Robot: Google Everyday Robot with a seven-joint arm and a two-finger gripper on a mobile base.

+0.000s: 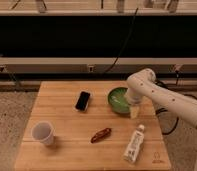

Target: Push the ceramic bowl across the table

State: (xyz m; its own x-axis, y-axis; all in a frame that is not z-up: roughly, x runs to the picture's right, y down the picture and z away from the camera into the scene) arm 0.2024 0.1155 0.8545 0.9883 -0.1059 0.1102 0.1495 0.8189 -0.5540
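The green ceramic bowl (118, 99) sits on the light wooden table (67, 120) toward the back right. The white arm comes in from the right and bends down over the bowl's right side, hiding part of it. The gripper (134, 111) hangs at the bowl's right front edge, close to or touching the rim; I cannot tell which.
A black-and-white eraser or sponge lies left of the bowl. A white paper cup (43, 133) stands at the front left. A red-brown object (100, 135) lies in the middle front. A white bottle (134, 144) lies at the front right near the logo mark (155, 155).
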